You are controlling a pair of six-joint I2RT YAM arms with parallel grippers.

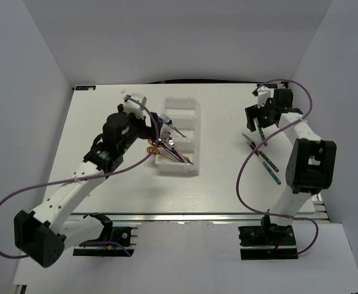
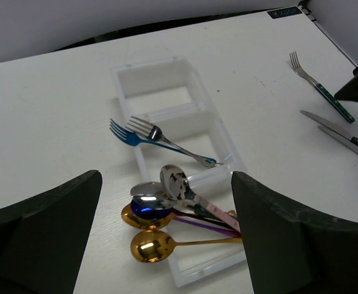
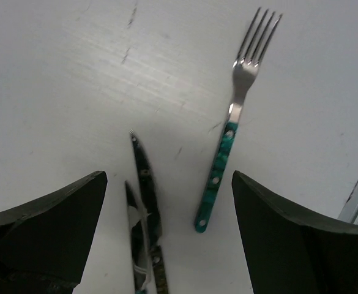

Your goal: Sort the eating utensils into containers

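The white divided tray lies at mid-table and also shows in the left wrist view. Its near compartment holds several spoons: gold, blue and silver. A silver fork and a blue fork lie across a middle compartment. My left gripper is open and empty well above the spoons. On the table to the right lie a teal-handled fork and two knives. My right gripper is open and empty above them.
The tray's far compartments look empty. Purple cables loop from both arms over the table. The fork and the knives show far right in the left wrist view. The right arm's base stands near the table's front right edge.
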